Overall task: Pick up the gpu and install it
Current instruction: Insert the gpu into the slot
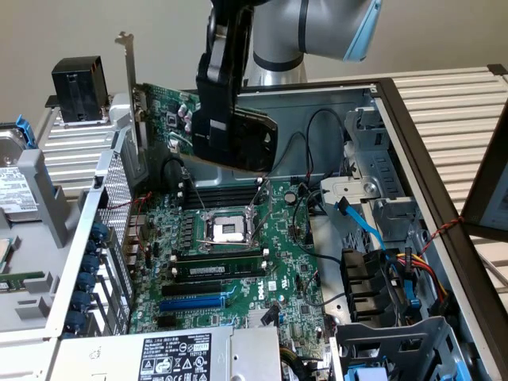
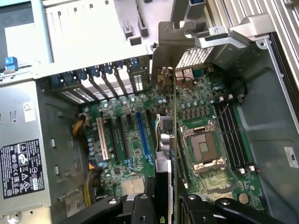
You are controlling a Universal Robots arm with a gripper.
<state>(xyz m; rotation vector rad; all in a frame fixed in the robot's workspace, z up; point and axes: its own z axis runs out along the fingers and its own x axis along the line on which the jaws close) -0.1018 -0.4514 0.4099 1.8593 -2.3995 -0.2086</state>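
Observation:
My gripper [image 1: 226,147] is shut on the gpu [image 1: 163,111], a small green card with a black fan shroud [image 1: 255,139] and a metal end bracket [image 1: 127,67]. The card hangs upright in the air above the far end of the large green motherboard [image 1: 238,262], clear of its slots. In the wrist view the gpu [image 2: 167,135] appears edge-on between my black fingers [image 2: 148,207], with its bracket [image 2: 170,46] toward the case's rear slot covers. It hangs between the blue slot [image 2: 142,135] and the CPU socket [image 2: 203,149].
The open case holds a power supply [image 1: 175,353], a drive cage with cables [image 1: 397,317] on the exterior view's right, and memory slots [image 2: 229,135]. A white slot [image 2: 100,137] and blue-tabbed rear slot covers [image 2: 112,77] flank the expansion slots. A hard drive [image 1: 16,186] lies outside the case.

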